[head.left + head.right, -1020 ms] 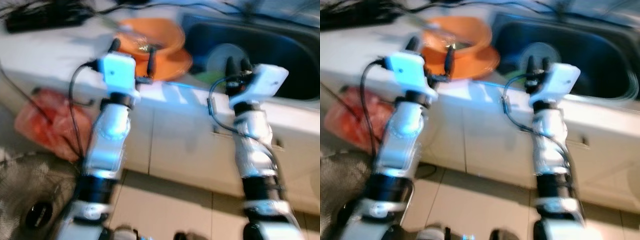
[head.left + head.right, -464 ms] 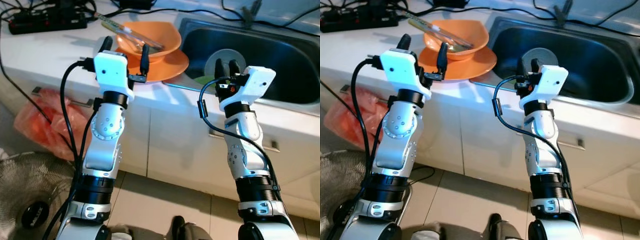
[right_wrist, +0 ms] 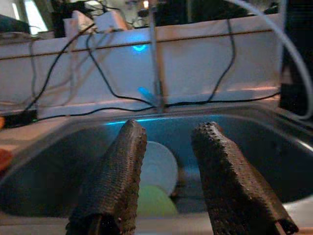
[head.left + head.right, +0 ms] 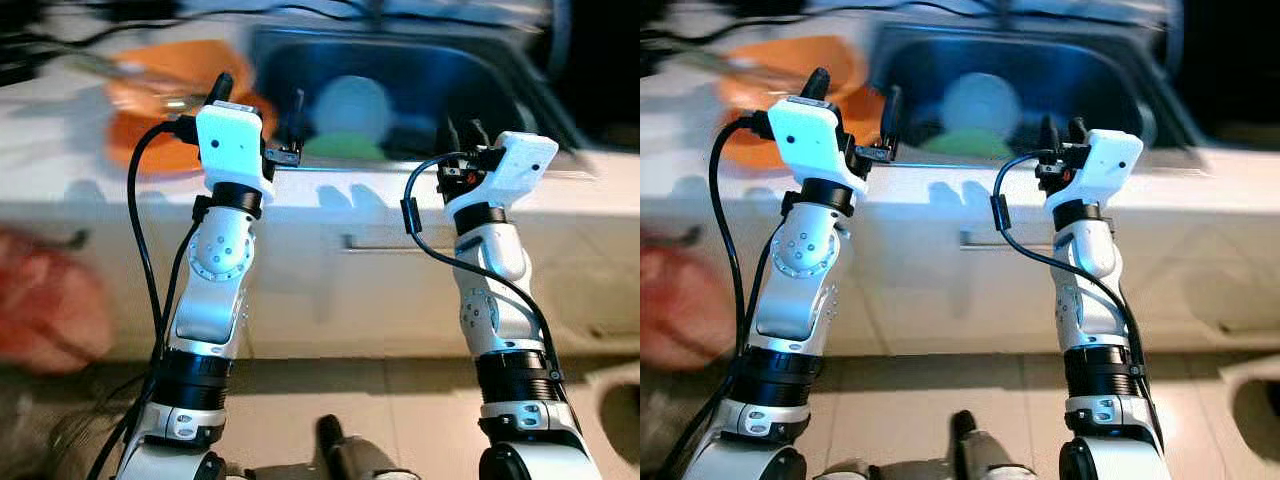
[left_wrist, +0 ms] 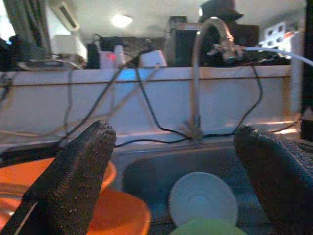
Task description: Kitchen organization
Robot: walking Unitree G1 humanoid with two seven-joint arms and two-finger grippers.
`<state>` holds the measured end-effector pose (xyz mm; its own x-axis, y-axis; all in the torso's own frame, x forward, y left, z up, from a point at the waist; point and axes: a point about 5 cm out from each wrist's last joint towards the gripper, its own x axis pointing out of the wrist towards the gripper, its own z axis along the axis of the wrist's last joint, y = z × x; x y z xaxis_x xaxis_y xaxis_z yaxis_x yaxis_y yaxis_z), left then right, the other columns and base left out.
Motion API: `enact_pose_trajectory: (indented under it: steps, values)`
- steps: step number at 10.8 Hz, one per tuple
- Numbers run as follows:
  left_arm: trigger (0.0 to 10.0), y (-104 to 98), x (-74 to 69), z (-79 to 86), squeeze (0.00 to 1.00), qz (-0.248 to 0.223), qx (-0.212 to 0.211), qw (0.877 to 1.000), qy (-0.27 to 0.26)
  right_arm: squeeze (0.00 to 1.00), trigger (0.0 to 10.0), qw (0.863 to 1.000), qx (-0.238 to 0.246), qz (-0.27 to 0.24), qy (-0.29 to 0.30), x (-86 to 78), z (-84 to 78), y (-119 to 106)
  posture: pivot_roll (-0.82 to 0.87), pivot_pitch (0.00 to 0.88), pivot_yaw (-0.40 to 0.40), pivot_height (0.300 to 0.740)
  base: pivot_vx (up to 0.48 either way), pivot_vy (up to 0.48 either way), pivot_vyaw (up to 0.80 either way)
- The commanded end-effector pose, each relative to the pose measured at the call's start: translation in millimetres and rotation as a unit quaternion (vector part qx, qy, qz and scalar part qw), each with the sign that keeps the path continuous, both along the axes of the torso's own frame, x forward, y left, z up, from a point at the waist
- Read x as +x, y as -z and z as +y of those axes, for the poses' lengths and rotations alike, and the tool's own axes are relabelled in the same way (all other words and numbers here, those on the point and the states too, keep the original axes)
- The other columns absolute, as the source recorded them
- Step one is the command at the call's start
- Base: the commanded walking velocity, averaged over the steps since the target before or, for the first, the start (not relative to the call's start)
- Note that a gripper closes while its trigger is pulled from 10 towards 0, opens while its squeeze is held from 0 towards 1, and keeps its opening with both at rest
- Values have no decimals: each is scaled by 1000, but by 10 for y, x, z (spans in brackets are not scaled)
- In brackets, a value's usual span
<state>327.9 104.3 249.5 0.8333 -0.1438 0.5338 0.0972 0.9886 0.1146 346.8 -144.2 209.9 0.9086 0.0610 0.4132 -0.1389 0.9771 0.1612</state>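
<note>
My left gripper [image 4: 258, 115] sits left of centre in the head view, raised to the counter's front edge with its fingers spread wide and nothing between them. Its wrist camera looks past both pads at the orange bowl [image 5: 29, 172] and orange plate [image 5: 115, 213] stacked at lower left, on the counter beside the sink [image 4: 400, 65]. Moving right, the sink fills the upper middle of the head view, holding a pale round dish [image 4: 350, 105] with something green [image 4: 343, 148] in front of it; the blur hides any more detail. Further right, my right gripper [image 4: 462, 135] hangs just short of the sink's front rim, fingers a little apart and empty, aimed at that same pale dish. I judge I am in the approach step, squaring up to the sink with nothing picked yet. Next I need to let the view settle, choose one item, and reach over the rim without clipping it.
</note>
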Motion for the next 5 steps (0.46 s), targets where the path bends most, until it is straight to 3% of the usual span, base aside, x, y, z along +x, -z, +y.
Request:
enact_pose_trajectory:
  steps: [1, 5]
  values:
    - [10000, -48, -24, -13, 0, -9, 1, 1000, 5, 0, 10000, 1000, 0, 2, 2, 3, -5, 2, 124, 181, -32, 740, 0, 0, 0]
    - [10000, -62, -27, 6, 0, -10, 2, 1000, -1, 0, 10000, 1000, 0, 0, -2, 3, 16, -3, 128, 182, -34, 740, 0, 0, 0]
